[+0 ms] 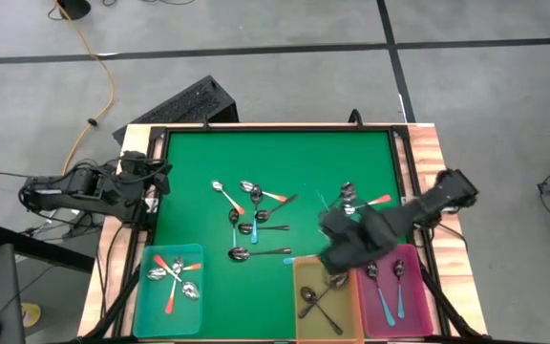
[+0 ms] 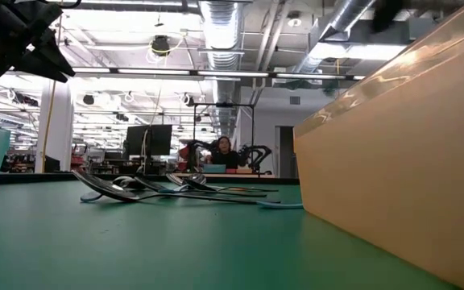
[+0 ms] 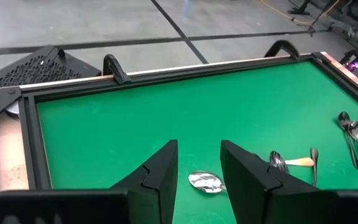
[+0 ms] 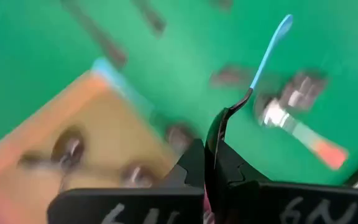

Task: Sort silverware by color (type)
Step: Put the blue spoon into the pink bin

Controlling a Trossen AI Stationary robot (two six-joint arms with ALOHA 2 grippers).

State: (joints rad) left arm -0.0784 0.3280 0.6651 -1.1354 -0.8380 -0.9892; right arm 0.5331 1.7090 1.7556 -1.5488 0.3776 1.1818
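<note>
Along the near edge of the green bench (image 1: 275,158) sit three plastic bins, and the yellow bin (image 1: 327,296) in the middle serves as the marker here. Well to its left stands the teal bin (image 1: 168,287), holding several spoons with orange-red handles (image 1: 167,270), their metal bowls crossing one another. The yellow bin itself holds dark, plain-metal spoons (image 1: 318,301) lying across its floor. Touching its right wall is the pink bin (image 1: 396,291), with light-blue-handled spoons (image 1: 391,298) inside.

Beyond the yellow bin, toward the middle of the bench, lies a loose cluster of unsorted spoons (image 1: 253,212) with mixed handles: orange-red, light blue and dark. To the right of that cluster, beyond the pink bin, a few more spoons (image 1: 356,199) lie together, one with an orange-red handle.

The left claw (image 3: 199,171) waits far to the left of the yellow bin, above the bench's left edge, its fingers apart and holding nothing. The right claw (image 4: 211,155) hangs just over the far rim where the yellow and pink bins meet, its fingers together and clamped on a light-blue-handled spoon (image 4: 267,50), whose dark neck rises from between the fingers and whose blue handle points away from the claw.
</note>
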